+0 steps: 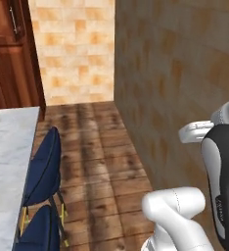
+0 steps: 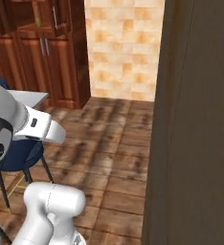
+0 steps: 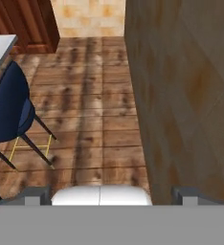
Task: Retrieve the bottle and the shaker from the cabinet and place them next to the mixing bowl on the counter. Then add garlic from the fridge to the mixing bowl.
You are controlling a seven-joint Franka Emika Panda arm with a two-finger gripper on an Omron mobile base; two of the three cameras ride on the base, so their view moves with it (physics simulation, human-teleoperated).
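1. The tool (image 3: 111,195) is held spread wide with nothing between its tips, over the plank floor (image 3: 92,105);
2. The marble table (image 1: 9,152) is seen at left, dark blue chairs (image 1: 43,169) beside it;
3. The reddish-brown cabinet (image 2: 42,52) is seen beyond.

Reddish-brown cabinet's upper doors open beyond marble counter (image 1: 6,157).

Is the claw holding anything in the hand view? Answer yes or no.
No: the claw is open, its two tips standing wide apart over bare wooden floor with nothing between them.
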